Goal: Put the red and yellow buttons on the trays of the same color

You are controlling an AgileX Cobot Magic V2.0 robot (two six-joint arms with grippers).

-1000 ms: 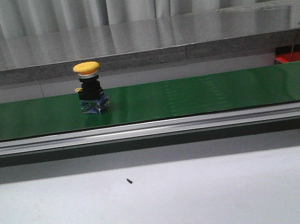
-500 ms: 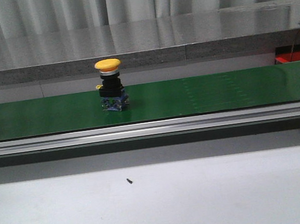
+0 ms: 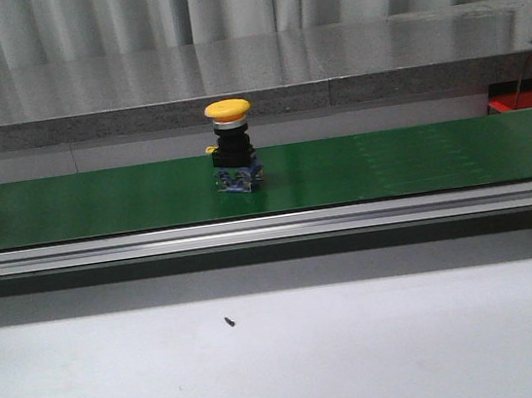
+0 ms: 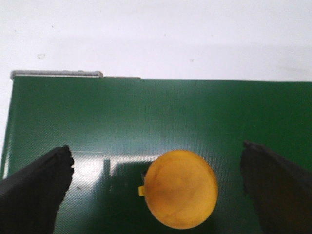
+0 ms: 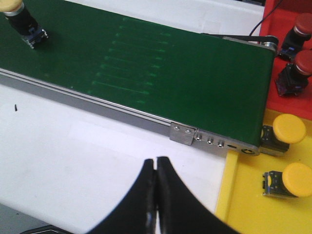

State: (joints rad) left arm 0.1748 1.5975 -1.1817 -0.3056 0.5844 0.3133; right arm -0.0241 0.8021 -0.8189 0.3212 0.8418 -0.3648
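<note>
Yellow tray [image 5: 243, 204] holds two yellow buttons [image 5: 288, 128]; left claw [image 4: 156, 190] gapes apart, right claw [image 5: 156, 170] pressed together.

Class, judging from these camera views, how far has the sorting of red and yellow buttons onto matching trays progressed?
Done: two yellow buttons lie on the yellow tray, red ones on the red tray. In hand: nothing; the right gripper is shut and empty. Left: the yellow-capped button on the green conveyor belt awaits picking.

The left gripper [image 4: 156, 187] is held wide open, one finger [image 4: 34, 187] seen at nine o'clock and the other at three o'clock. The right gripper [image 5: 156, 192] is closed, its fingertips [image 5: 146, 185] pressed together, pointing toward twelve o'clock.
</note>
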